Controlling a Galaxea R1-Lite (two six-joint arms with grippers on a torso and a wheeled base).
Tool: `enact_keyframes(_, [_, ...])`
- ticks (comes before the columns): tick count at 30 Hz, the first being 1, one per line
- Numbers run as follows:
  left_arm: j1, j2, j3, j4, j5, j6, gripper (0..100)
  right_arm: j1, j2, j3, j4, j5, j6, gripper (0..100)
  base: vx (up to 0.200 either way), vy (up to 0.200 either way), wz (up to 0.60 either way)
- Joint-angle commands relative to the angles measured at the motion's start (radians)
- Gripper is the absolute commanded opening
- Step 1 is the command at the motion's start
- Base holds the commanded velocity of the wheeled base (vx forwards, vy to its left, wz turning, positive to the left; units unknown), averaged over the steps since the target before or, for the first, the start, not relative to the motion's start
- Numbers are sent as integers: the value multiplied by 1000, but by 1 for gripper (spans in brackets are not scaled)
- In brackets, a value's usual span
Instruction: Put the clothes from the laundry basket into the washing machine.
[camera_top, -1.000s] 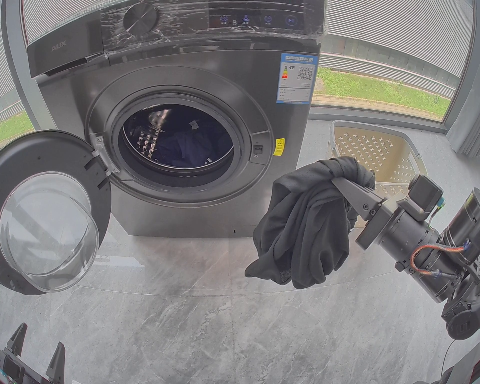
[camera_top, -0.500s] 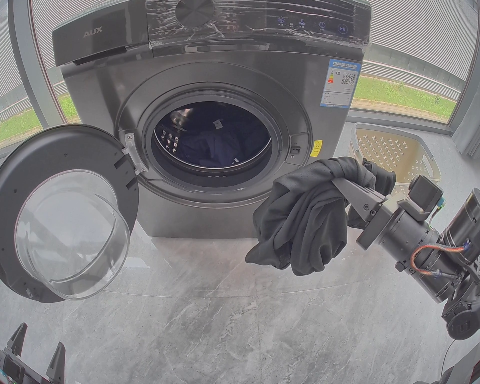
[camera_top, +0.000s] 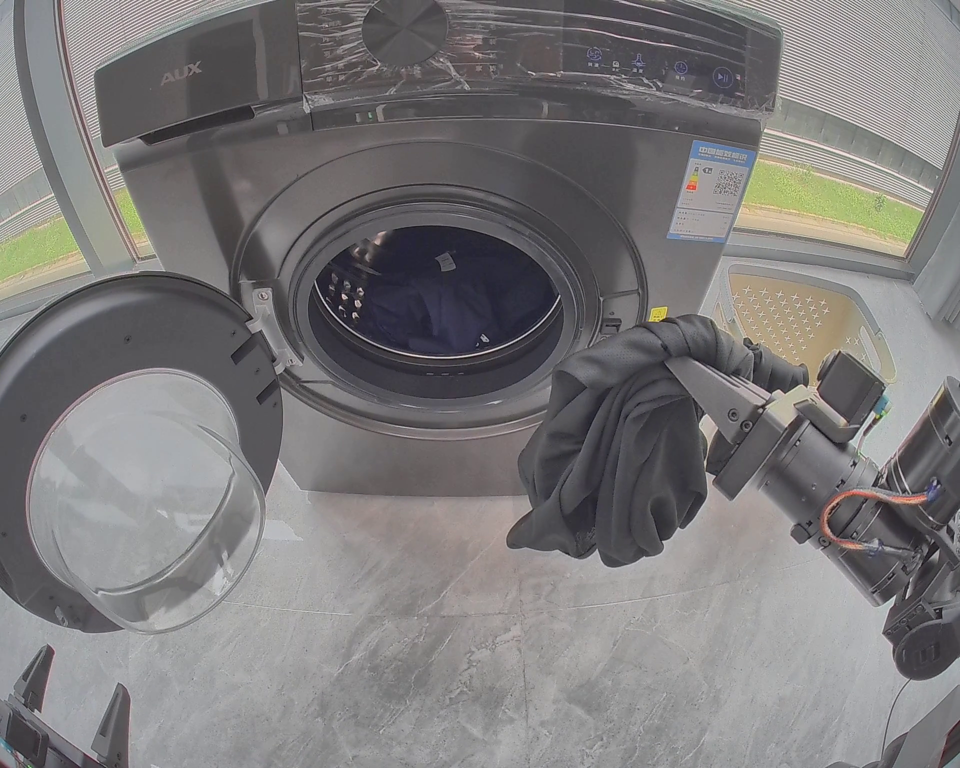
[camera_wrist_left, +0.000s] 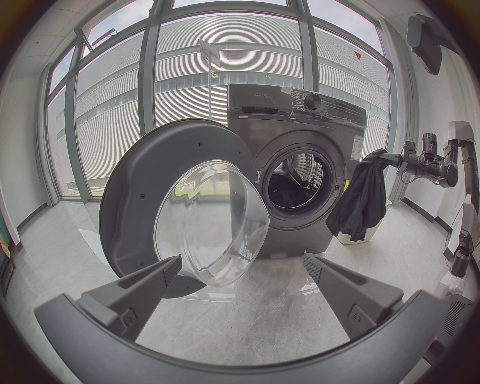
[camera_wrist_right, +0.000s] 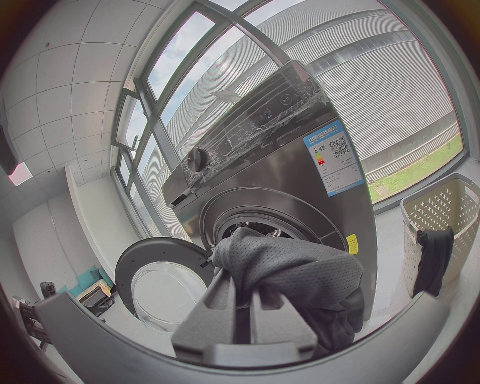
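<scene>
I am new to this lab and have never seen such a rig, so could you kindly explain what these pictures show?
This is a two-armed robot. One picture comes from a camera on its head, looking down; the other two come from cameras on each wrist. The right arm's fingers are shut on a dark grey garment, which hangs before the washing machine, whose door stands open; dark clothes lie in the drum. The laundry basket stands on the grey floor beside the machine, a dark item draped over its rim. The left arm's fingers are open and empty, well above the floor.
</scene>
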Motion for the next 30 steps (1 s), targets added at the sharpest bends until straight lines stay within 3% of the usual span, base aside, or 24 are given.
enact_keyframes(1, [0, -10, 15, 0, 0, -1, 100, 1, 2, 0, -1, 0, 0, 0, 0, 0, 0])
enact_keyframes(11, [0, -10, 15, 0, 0, -1, 100, 1, 5, 2, 0, -1, 0, 0, 0, 180, 0])
enact_keyframes(23, [0, -12, 16, 0, 12, 15, 100, 39, 68, -9, -1, -6, -6, 0, 0, 0, 0])
enact_keyframes(30, [0, -9, 18, -1, 0, 29, 100, 121, 157, -118, -1, -32, -1, 0, 0, 0, 0])
